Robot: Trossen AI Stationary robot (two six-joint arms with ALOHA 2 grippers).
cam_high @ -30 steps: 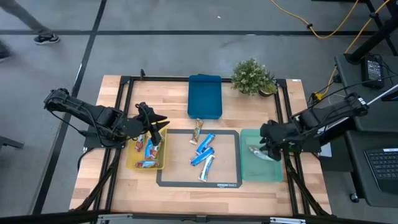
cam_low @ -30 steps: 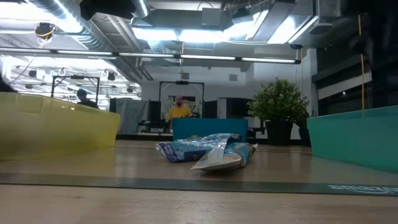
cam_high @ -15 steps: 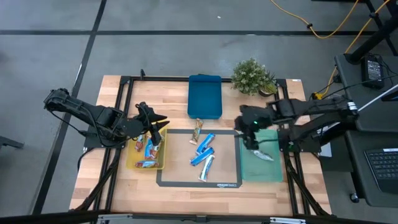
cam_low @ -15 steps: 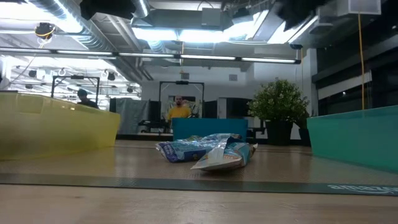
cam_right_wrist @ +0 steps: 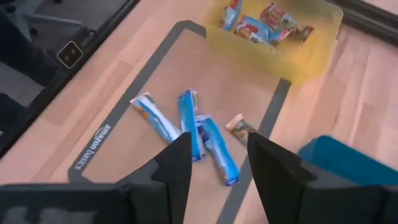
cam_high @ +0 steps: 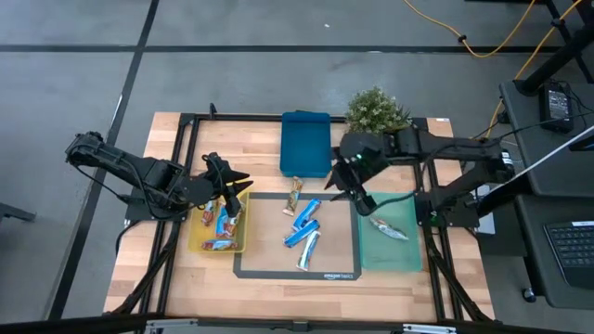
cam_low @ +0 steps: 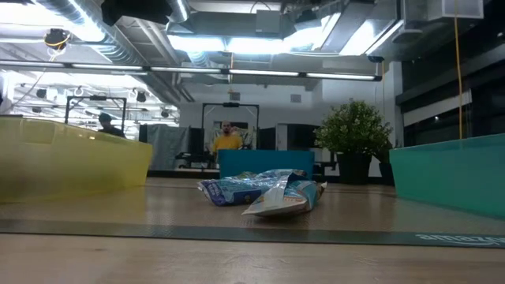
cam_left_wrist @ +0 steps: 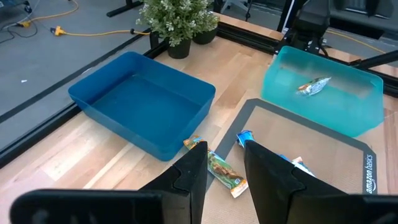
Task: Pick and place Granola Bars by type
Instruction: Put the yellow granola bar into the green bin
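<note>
- Granola Bars [cam_high: 304, 229]: you have three blue-and-white ones and one brownish bar [cam_high: 295, 194] on the grey mat [cam_high: 339, 275]; several sit in the yellow tray [cam_high: 197, 243], one in the green tray [cam_high: 406, 260].
- Handling, by judgement: light, crinkly, slippery foil; pinch across the middle of a bar's narrow width.
- Right gripper [cam_high: 348, 181]: above the mat's far right corner, fingers spread, nothing held.
- Left gripper [cam_high: 238, 186]: parked over the yellow tray, fingers apart, empty.

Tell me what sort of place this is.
Probably a robotics lab or workshop, not a home. A wooden table framed in black rails carries two arms, cables trail over a bare grey floor, and the low view shows exposed ceiling ducts with strip lights.
</note>
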